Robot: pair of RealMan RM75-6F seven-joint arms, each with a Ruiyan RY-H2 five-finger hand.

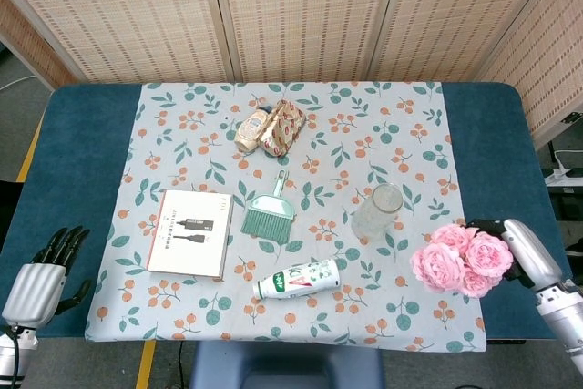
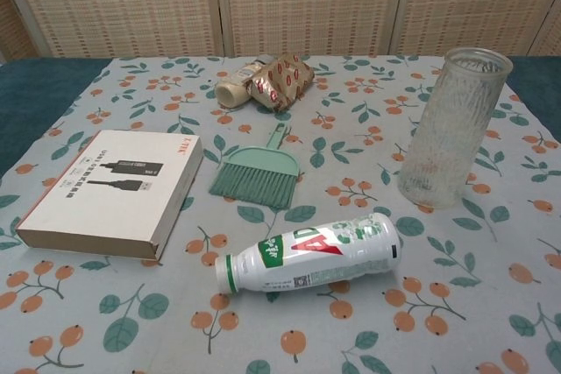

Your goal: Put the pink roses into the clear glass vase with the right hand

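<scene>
My right hand (image 1: 526, 250) holds a bunch of pink roses (image 1: 458, 260) lifted above the table's right front part, blooms pointing left. The clear glass vase (image 1: 377, 211) (image 2: 453, 128) stands upright on the flowered cloth, a little up and left of the roses, apart from them. The roses and the right hand are out of the chest view. My left hand (image 1: 43, 275) hangs off the table's front left corner, fingers apart, holding nothing.
A white plastic bottle (image 1: 297, 280) (image 2: 310, 253) lies on its side in front of the vase. A green hand brush (image 1: 270, 210), a boxed book (image 1: 190, 234), and a jar with a wrapped packet (image 1: 271, 127) lie further left and back.
</scene>
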